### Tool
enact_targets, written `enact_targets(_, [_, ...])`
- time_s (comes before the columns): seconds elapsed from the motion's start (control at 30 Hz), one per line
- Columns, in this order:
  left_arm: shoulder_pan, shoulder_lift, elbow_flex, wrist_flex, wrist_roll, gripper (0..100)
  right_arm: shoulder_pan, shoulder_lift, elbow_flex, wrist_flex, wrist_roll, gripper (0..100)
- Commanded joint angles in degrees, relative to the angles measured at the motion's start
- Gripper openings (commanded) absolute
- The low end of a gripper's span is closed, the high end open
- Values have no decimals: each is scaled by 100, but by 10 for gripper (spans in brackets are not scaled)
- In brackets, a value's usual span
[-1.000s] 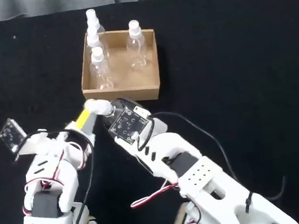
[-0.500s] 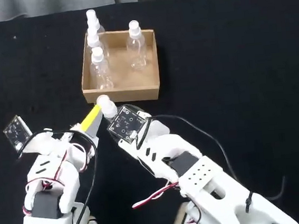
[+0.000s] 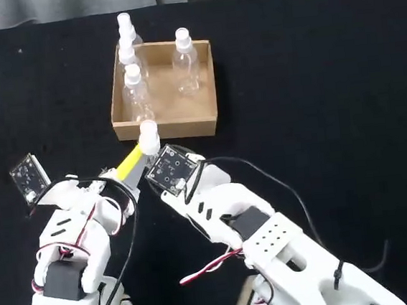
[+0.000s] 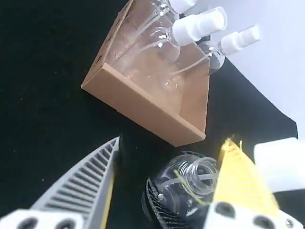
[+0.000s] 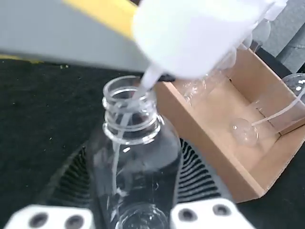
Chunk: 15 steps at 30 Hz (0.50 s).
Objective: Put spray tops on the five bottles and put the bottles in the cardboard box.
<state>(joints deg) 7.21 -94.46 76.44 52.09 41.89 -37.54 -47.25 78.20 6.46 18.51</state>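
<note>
Hanging just above the open bottle [image 5: 129,138], the spray top [image 5: 200,33] is pinched at the tips of the left hand [image 3: 144,147], whose yellow finger [image 4: 238,176] runs up to it in the high view. The top's thin dip tube [image 5: 117,143] goes down through the bottle's neck (the white head itself sits clear of the rim, not seated on it). The right hand [image 5: 136,164] is clamped on the open bottle. Its dark ribbed pads [image 5: 200,167] press against both sides of the clear body and hold it neck up. Whether the bottle's base rests on the black counter [image 3: 312,77] cannot be told, since the arm's wrist covers it from above.

Bottle and top are just in front of the cardboard box [image 3: 167,130], near its front wall but outside it. Four capped bottles [image 3: 184,53] stand upright inside the box. Three are in a row along the side wall at the left of the high view, and one is apart from them toward the far right corner. The two arms meet at the bottle, the left one coming in from the left of the high view and the right one from below it.
</note>
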Motion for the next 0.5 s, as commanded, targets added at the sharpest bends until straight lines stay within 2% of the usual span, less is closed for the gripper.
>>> enact_targets(0.0, [-4,-53,-251,18,18,310,-79,-233,-347,-26,-44,15])
enact_targets(0.23, [-681,-53,-286,-176,360,310,-79,-233,-101,-826,-53,12])
enact_targets(0.47, [-664,-53,-259,-149,369,310,-79,-233,4,-1090,-53,12])
